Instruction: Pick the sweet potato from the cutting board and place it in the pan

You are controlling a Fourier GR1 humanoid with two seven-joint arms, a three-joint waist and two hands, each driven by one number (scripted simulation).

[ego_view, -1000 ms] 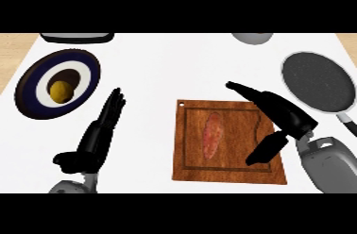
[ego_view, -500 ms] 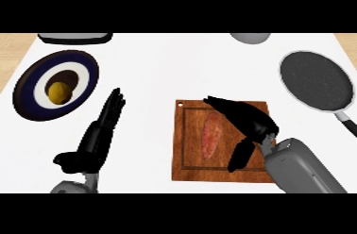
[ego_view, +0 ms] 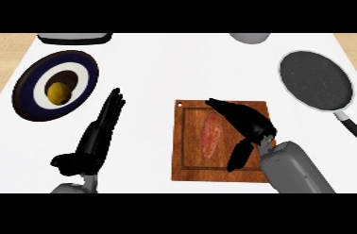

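A dark blue plate (ego_view: 31,94) with a yellow fruit (ego_view: 57,91) sits at nine o'clock on the white bench (ego_view: 174,63); a grey bowl (ego_view: 249,37) sits at one o'clock.

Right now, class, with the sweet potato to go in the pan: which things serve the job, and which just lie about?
Job: sweet potato, cutting board, pan, right hand.

Lying about: plate holding a yellow fruit, left hand resting open, grey bowl, dark tray.

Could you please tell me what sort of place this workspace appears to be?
Most likely a kitchen counter set up for cooking: a wooden cutting board carries a sweet potato, a dark pan lies at the right, and a plate with a yellow food item sits at the left.
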